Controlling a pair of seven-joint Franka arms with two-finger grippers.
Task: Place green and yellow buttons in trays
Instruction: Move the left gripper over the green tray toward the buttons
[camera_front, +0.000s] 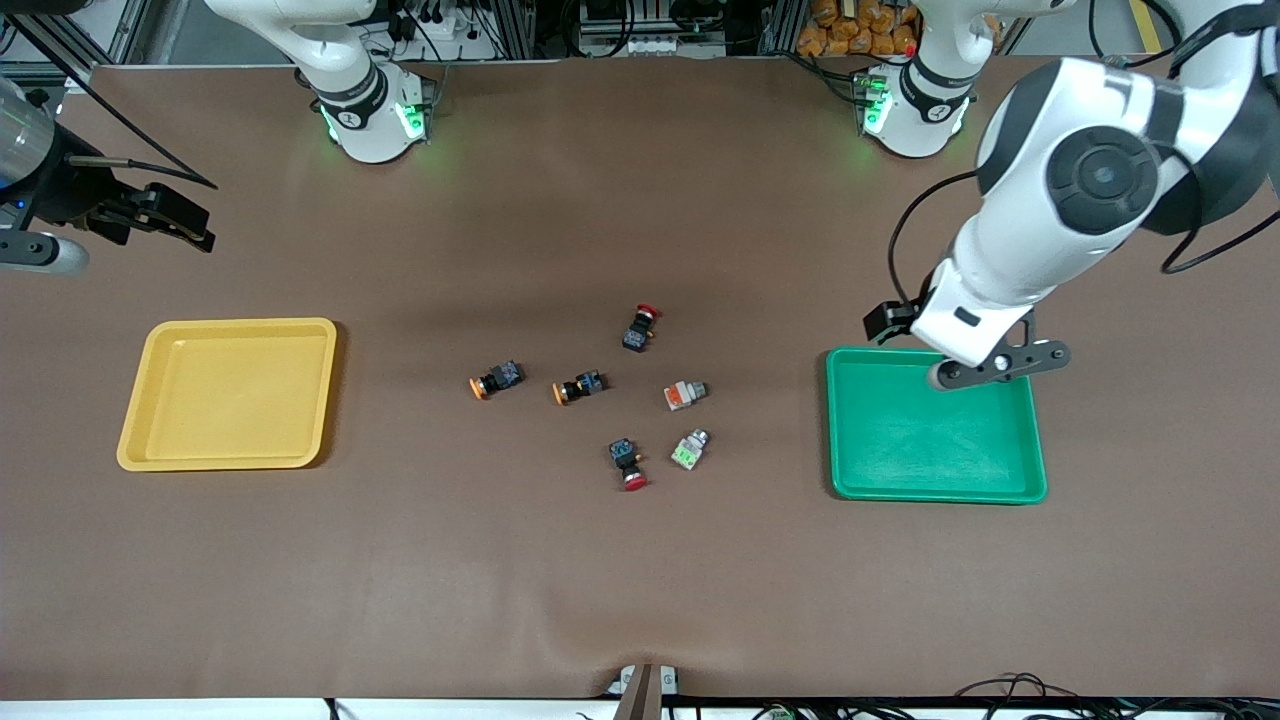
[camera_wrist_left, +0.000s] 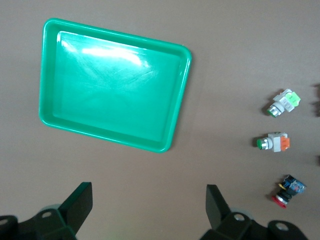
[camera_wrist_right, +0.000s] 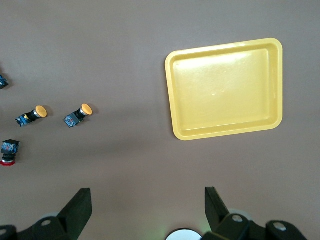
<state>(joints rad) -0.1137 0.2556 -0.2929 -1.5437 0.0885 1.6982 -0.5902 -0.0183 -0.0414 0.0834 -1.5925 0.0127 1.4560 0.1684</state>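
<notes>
Two black buttons with orange-yellow caps (camera_front: 496, 379) (camera_front: 579, 387) lie mid-table; they also show in the right wrist view (camera_wrist_right: 78, 116) (camera_wrist_right: 31, 116). A white orange-marked button (camera_front: 685, 394) (camera_wrist_left: 273, 143) and a white green-marked button (camera_front: 690, 450) (camera_wrist_left: 284, 102) lie beside them. The empty yellow tray (camera_front: 230, 395) (camera_wrist_right: 225, 87) sits at the right arm's end. The empty green tray (camera_front: 935, 430) (camera_wrist_left: 115, 85) sits at the left arm's end. My left gripper (camera_front: 998, 365) (camera_wrist_left: 148, 205) is open and empty, up over the green tray's rim. My right gripper (camera_front: 185, 225) (camera_wrist_right: 147, 210) is open and empty over bare table.
Two black switches with red caps lie among the buttons, one farther from the front camera (camera_front: 640, 327), one nearer (camera_front: 629, 464) (camera_wrist_left: 287, 190). The brown mat (camera_front: 640, 580) covers the table.
</notes>
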